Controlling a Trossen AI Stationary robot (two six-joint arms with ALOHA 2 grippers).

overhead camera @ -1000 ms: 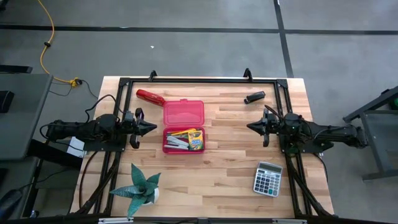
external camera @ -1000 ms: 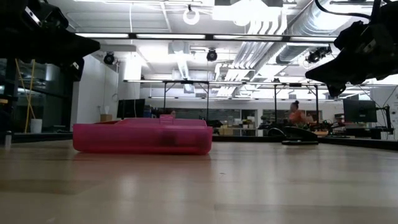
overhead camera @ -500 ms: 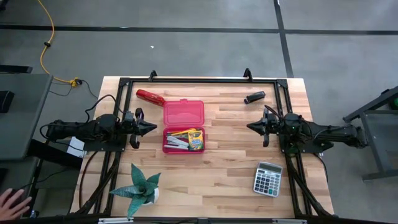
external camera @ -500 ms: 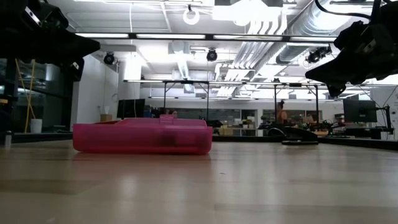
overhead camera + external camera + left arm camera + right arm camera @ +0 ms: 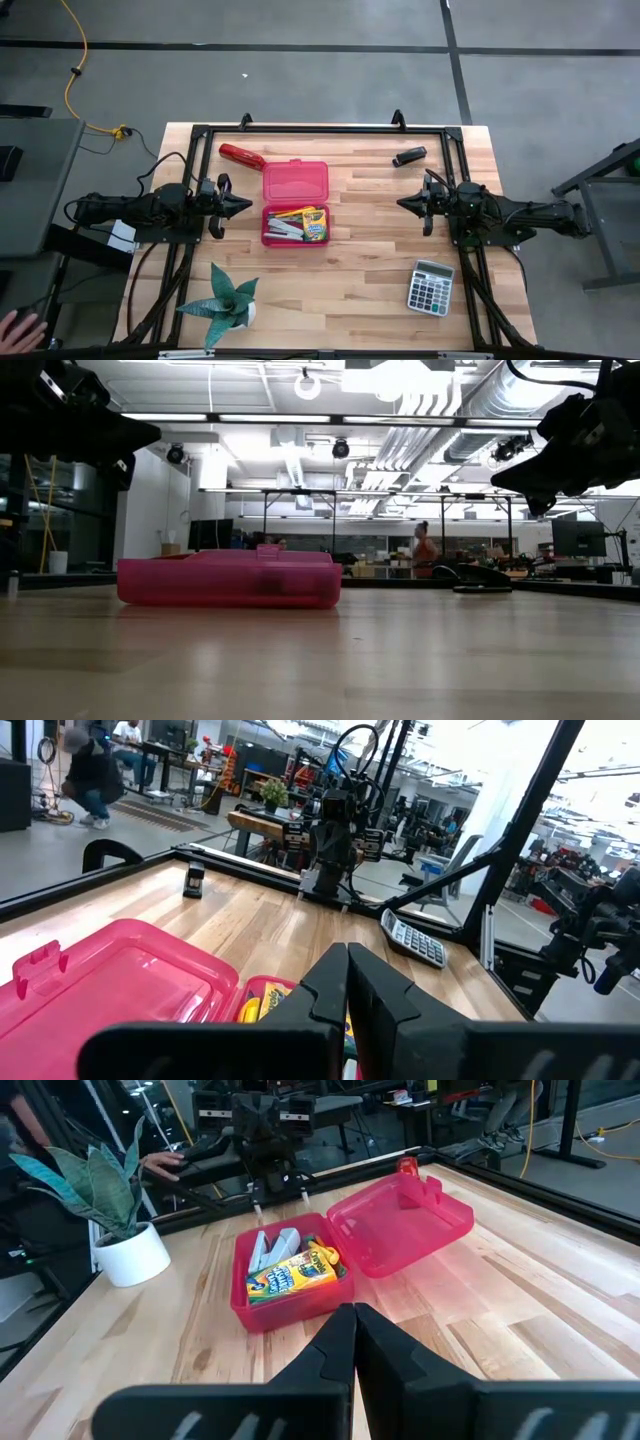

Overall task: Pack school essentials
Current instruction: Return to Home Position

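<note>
In the low view, you cannot see into the pink case (image 5: 230, 580): its near wall hides all contents. In the left wrist view, the left gripper (image 5: 347, 952) blocks nearly all of the case's filled half. In the right wrist view, you cannot identify the grey pieces (image 5: 272, 1245) beside the crayon box (image 5: 295, 1272). In the high view, the picture's edge cuts off a person's hand (image 5: 18, 328).

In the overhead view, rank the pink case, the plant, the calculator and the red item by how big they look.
Largest to smallest:
Pink case, lying open
Plant, leaves included
Calculator
Red item, long but slim
</note>
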